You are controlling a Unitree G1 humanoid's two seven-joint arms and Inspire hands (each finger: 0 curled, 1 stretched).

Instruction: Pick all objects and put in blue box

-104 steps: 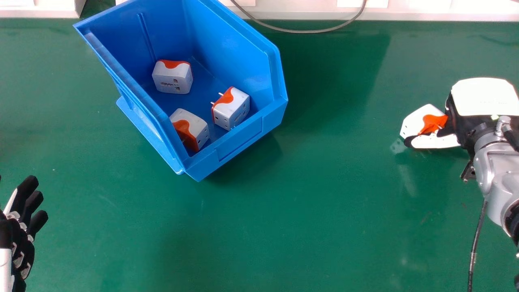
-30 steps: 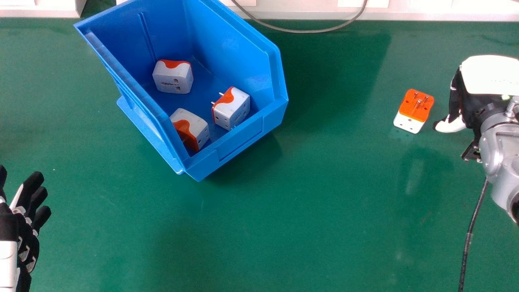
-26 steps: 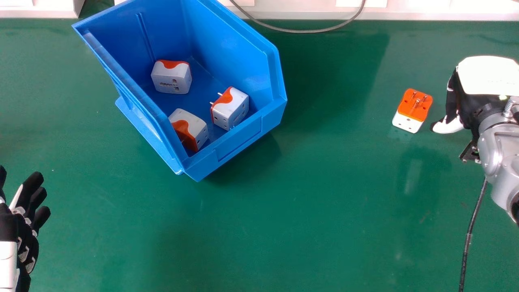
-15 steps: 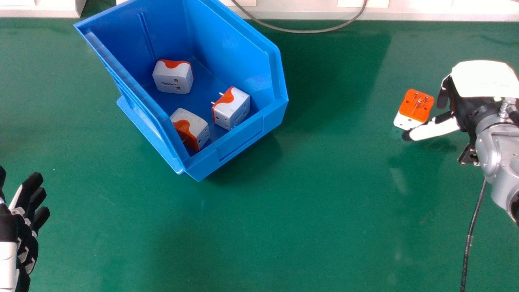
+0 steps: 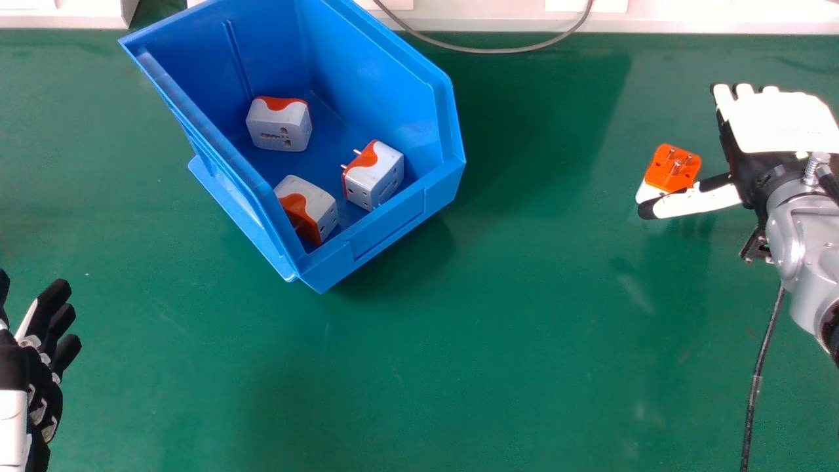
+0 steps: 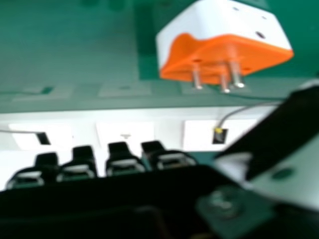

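Head view, loose adapter (image 5: 672,164): on the table (image 5: 524,328), right of the frame, unmoved this last second
Right robot hand (image 5: 780,124): fingers apart, unclamped; thumb has swung alongside
Left robot hand (image 5: 39,367): relaxed, lower left
Blue box (image 5: 380,92): upper left, three adapters (image 5: 372,177) inside
Meaning: likely lining up another grasp
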